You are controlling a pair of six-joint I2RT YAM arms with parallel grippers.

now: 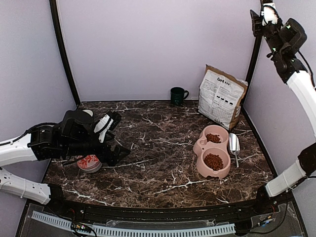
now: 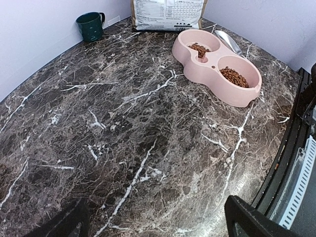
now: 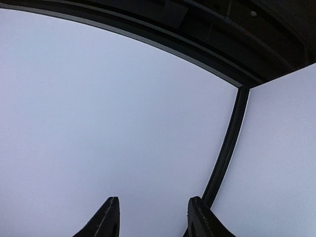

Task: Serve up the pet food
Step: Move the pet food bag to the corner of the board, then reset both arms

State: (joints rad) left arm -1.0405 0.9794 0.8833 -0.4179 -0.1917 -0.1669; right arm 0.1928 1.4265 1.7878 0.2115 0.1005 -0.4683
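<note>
The pet food is reddish-brown kibble lying in both cups of the pink double bowl (image 1: 199, 146): a small heap in the far cup (image 1: 213, 138) and a fuller one in the near cup (image 1: 214, 161). The left wrist view shows the same two heaps, far (image 2: 199, 48) and near (image 2: 234, 77). My left gripper (image 1: 122, 133) hovers well above the left part of the table, open wide, with only bare marble between its fingers (image 2: 155, 200). My right gripper (image 1: 260, 15) is raised high at the back right corner, far from the bowl. It faces the wall, open and empty (image 3: 154, 200).
A metal scoop (image 1: 234, 144) lies on the table just right of the bowl. The tan-and-white bag (image 1: 221, 96) leans at the back right, with a dark green mug (image 1: 177, 95) to its left. A red-and-white round container (image 1: 89, 163) sits under my left arm.
</note>
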